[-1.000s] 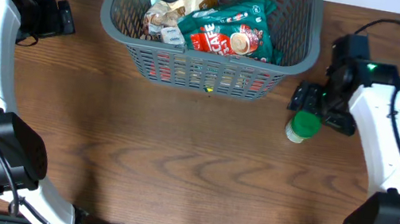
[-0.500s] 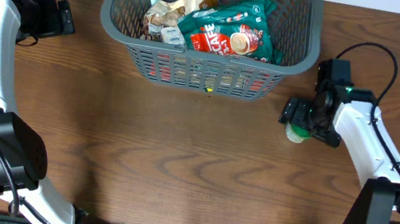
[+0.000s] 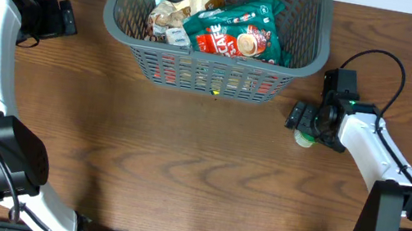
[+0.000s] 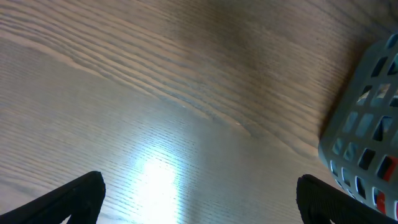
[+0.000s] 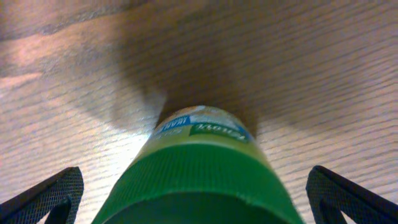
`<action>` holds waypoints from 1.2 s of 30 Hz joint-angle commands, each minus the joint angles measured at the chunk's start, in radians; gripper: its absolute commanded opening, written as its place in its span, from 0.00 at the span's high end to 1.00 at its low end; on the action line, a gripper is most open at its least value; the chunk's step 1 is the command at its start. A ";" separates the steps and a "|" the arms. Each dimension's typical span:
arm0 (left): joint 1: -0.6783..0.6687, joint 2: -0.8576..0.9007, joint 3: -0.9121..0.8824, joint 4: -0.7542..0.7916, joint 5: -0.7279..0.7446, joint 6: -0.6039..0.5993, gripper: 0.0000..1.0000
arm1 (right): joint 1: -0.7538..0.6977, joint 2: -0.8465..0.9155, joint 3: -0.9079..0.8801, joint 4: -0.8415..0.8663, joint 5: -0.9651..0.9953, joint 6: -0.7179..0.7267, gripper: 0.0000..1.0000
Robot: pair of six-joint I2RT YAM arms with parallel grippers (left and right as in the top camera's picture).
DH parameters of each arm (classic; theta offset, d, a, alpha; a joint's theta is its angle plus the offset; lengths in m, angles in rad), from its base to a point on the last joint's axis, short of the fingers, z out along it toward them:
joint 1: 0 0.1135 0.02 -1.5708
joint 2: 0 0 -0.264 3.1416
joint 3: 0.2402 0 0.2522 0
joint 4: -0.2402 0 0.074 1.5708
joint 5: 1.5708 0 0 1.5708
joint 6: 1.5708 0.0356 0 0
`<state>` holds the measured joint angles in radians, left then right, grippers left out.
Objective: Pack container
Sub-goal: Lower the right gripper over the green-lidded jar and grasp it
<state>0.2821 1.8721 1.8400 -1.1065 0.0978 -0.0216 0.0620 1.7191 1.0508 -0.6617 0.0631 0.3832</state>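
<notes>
My right gripper (image 5: 199,205) has its jaws spread wide, and one bottle (image 5: 200,163) stands upright between them. Its green cap is ribbed, with a white and blue label band below it. From the wrist view I cannot tell whether either finger touches it. My left gripper (image 4: 199,199) is just as wide open, with nothing between its jaws but the wooden table (image 4: 155,93), which is pale, finely grained and shiny where the light hits it.

The one container (image 3: 196,72), a dark gray plastic basket with lattice sides and a solid rim, sits ahead and to the right of the left jaws, its corner showing in that wrist view. From overhead it lies just beyond the right jaws. Inside I count one glossy green pouch (image 3: 235,33) and what looks like two crinkled tan packets (image 3: 179,13).
</notes>
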 commanded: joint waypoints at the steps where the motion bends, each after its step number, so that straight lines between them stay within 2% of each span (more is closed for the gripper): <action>1: 0.002 0.000 0.000 -0.003 -0.001 0.013 0.01 | 0.001 -0.015 -0.011 0.007 0.072 0.013 0.01; 28: 0.002 0.000 0.000 -0.003 0.000 0.013 0.01 | -0.010 -0.015 -0.034 0.031 0.090 0.013 0.01; 36: 0.002 0.000 0.000 -0.003 0.000 0.013 0.01 | -0.010 0.032 -0.034 0.053 0.088 0.013 0.01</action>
<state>0.2821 1.8721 1.8400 -1.1061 0.0982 -0.0216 0.0566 1.7226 1.0245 -0.6136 0.1322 0.3832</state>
